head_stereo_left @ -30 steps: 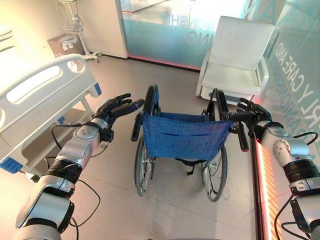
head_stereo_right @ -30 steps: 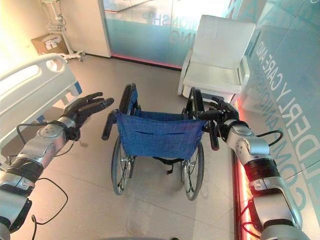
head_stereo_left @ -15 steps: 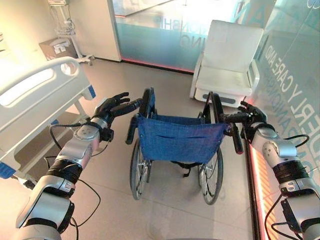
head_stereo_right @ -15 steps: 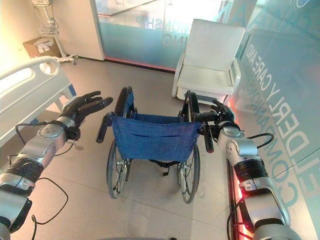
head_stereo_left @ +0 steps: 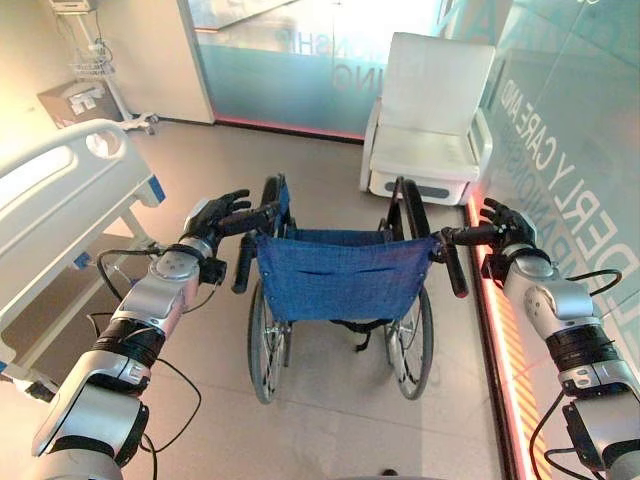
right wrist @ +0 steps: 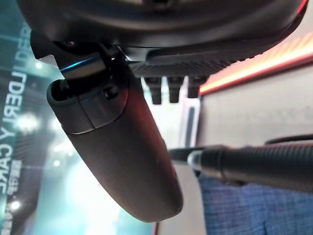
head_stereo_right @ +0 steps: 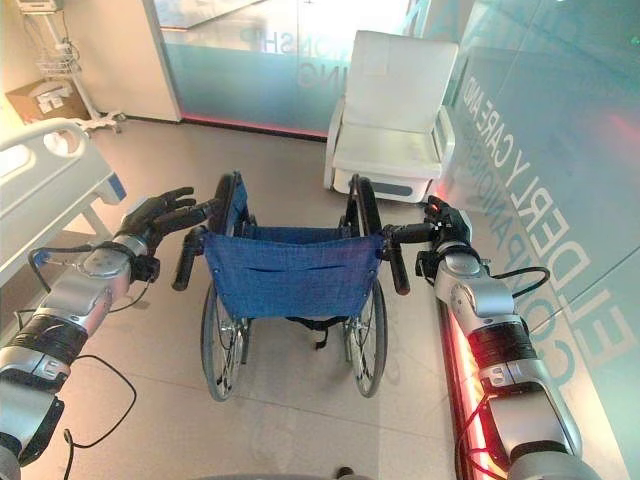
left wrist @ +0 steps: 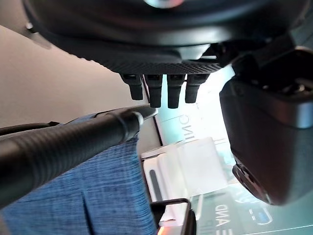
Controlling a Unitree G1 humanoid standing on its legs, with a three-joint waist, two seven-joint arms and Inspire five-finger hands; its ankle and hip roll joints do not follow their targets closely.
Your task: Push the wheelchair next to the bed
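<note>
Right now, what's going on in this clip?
A humanoid robot stands behind a blue wheelchair on a hospital-room floor. Its left hand and right hand are each at a push handle with fingers open, not wrapped around the grips. The bed is off to the robot's left and the wheelchair is not beside it yet. A white armchair stands ahead against a glass wall.

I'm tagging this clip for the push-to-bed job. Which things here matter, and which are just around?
Belongs to the job:
wheelchair
bed
left hand, open by the left push handle
right hand, open at the right push handle

Just around:
white armchair
cardboard box
</note>
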